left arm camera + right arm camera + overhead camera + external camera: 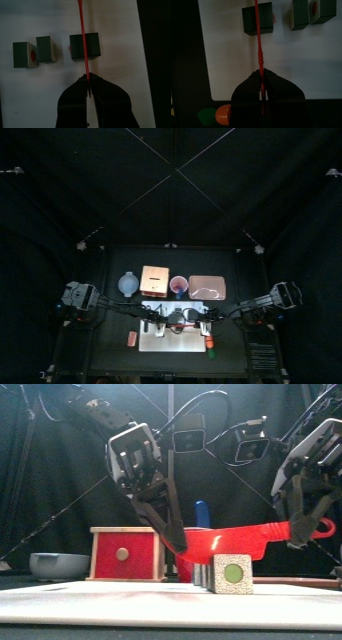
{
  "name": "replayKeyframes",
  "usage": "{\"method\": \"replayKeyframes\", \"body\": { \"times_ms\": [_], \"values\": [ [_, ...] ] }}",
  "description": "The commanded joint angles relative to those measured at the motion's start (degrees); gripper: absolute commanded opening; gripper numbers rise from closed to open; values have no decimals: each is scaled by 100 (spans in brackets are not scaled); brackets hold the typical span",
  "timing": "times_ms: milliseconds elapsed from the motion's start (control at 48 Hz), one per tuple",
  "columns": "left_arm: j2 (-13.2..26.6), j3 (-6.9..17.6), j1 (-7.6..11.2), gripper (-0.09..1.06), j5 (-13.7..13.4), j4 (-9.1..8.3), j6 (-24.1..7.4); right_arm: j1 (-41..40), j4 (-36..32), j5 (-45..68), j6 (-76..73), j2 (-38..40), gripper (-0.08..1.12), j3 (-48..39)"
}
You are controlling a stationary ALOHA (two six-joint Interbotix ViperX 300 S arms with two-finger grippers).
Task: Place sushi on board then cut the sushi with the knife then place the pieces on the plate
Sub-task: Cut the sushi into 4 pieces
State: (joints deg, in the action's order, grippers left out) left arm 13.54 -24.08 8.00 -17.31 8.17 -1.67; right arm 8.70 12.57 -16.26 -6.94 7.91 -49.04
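Nearest, on the flat white cutting board [107, 604], lies the toy sushi roll [231, 572] of dark green blocks. The first step looks done and the cutting is in hand. In the left wrist view two thin slices [45, 48] stand apart from a thicker block [95, 46].

A red toy knife [254, 539] of thin plastic runs across that thicker block, its edge already a little below the block's top by the front view. The left claw [171, 534] is closed narrow on one end of the knife and the right claw [301, 519] is closed narrow on the other. Each wrist view shows the blade edge-on between the jaws.

The next move, I judge, calls for both claws to sink evenly, so the blade stays level and splits the block at its seam.

Farther back on the tabletop stand the pale wooden box [124, 554] with its red drawer front and the flat pink tray [207, 286]. The tray is well apart from the roll and has no pieces on it.
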Motion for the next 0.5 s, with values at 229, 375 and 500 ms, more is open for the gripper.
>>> {"method": "replayKeyframes", "body": {
  "times_ms": [229,375,500],
  "values": [
    [132,132,18,44,62,229,0,167,149,193,-18,-378,37,141],
    [105,123,53,44,62,290,0,264,255,193,-18,-378,37,176],
    [26,132,132,44,53,352,0,378,404,193,-26,-290,37,185]
  ]
}}
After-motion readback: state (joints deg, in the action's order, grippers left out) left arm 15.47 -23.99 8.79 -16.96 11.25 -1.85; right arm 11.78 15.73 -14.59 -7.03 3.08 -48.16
